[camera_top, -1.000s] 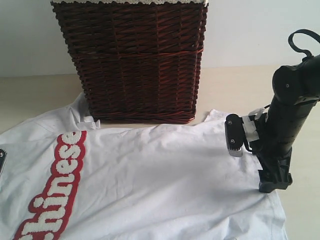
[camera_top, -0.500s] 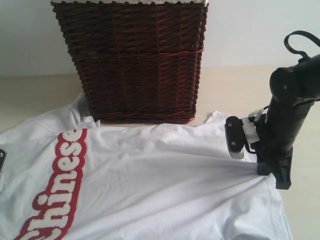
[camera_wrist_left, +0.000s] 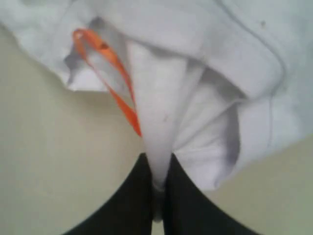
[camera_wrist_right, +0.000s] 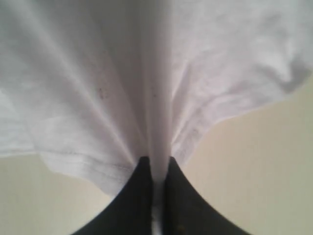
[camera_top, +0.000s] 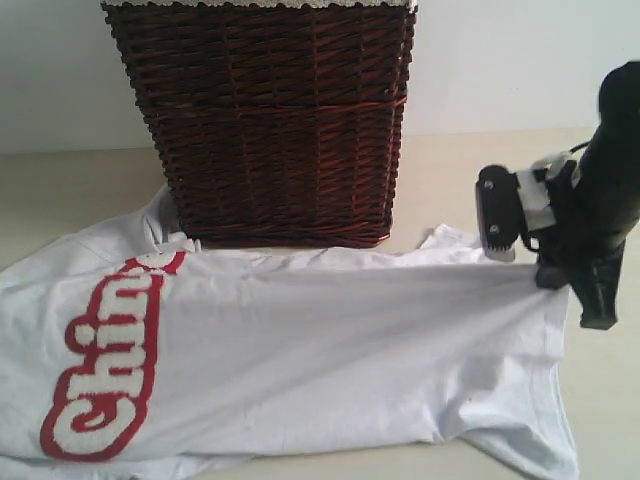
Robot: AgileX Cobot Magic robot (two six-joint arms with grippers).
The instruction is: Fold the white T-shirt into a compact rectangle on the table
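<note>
White T-shirt (camera_top: 330, 350) sits clamped in right pincer (camera_wrist_right: 157, 162) and left pincer (camera_wrist_left: 156, 160), seemingly near its orange tag (camera_wrist_left: 120, 88).

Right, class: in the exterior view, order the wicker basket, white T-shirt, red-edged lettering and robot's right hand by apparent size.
Largest to smallest:
1. white T-shirt, though cropped by the frame
2. wicker basket, top cropped
3. red-edged lettering
4. right hand, nearness to camera unsure

Low exterior, close wrists (shirt (camera_top: 330, 350) shared)
</note>
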